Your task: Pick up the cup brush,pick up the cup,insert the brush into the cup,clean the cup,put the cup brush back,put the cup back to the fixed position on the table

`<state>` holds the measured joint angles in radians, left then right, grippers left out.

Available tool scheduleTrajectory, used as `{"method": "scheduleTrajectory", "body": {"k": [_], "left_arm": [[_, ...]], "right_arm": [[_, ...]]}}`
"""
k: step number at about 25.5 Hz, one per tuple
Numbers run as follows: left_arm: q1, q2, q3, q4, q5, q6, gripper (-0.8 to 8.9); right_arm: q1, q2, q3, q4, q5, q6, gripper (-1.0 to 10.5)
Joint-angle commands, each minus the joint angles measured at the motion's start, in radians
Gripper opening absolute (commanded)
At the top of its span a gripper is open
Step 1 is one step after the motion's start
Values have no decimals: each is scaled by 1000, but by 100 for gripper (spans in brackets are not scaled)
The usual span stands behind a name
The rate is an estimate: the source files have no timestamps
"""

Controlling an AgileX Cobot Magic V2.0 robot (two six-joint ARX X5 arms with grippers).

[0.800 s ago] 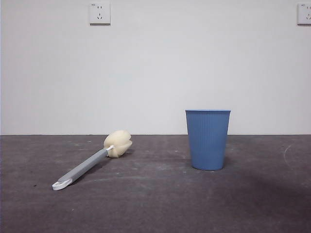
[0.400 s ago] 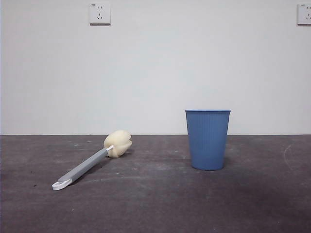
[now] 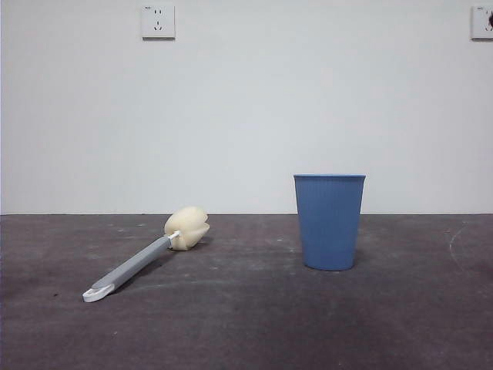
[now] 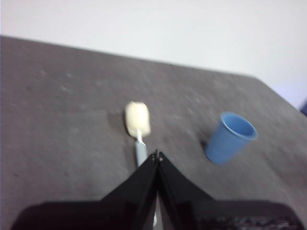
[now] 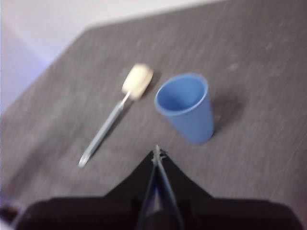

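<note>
The cup brush (image 3: 142, 258) lies on the table (image 3: 246, 324) at the left, its cream sponge head toward the wall and its white looped end toward the front. The blue ribbed cup (image 3: 330, 221) stands upright to its right. In the left wrist view my left gripper (image 4: 157, 156) hovers shut above the brush (image 4: 137, 125) handle, with the cup (image 4: 230, 138) off to one side. In the right wrist view my right gripper (image 5: 157, 154) is shut, high above the table just short of the cup (image 5: 186, 106), the brush (image 5: 117, 109) lying beside it. Neither gripper shows in the front view.
A white wall with two sockets (image 3: 158, 21) stands behind the table. The table's far edge and corners show in the wrist views.
The brush and the cup have not moved. A soft shadow on the table at the right has faded.
</note>
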<state>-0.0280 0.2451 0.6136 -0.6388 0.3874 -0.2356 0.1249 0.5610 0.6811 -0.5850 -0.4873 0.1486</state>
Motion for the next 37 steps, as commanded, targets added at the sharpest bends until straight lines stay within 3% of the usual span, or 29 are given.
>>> {"method": "scheduleTrajectory", "body": {"k": [1,6,10,18,20,22,23,24,25,26,27,32,37], "left_arm": [[1,76,71,-70,58,77,-8],[1,231,210,-238,168,192,-8],[0,320,291,-336,194,278,-8],[1,369,343,-410,193,350,-7],[1,369,343,-410,193,349,1],[1,370,343,-411,193,340,73],[1,370,343,-411,193,336,223],[1,372,343,-411,193,334,420],[1,373,343,-412,193,334,557],[1,375,343,-412,193,334,571],[1,377,343,-413,193,335,571],[-19,409,343,-405,193,333,571],[-115,519,345,-348,148,328,571]], "right_arm": [[3,68,102,-140,-23,-127,-11],[8,169,253,-380,-43,-245,-11],[10,203,306,-488,-70,-309,-11],[14,208,308,-487,-64,-312,1],[14,212,308,-487,-64,-275,1],[14,219,308,-487,-64,-276,17],[14,224,308,-487,-64,-276,114],[14,225,308,-487,-63,-274,275],[14,227,308,-486,-63,-265,459],[14,227,308,-486,-61,-248,613],[14,227,308,-487,-60,-237,661],[14,227,308,-487,-61,-231,658],[14,227,308,-487,-61,-231,658]]}}
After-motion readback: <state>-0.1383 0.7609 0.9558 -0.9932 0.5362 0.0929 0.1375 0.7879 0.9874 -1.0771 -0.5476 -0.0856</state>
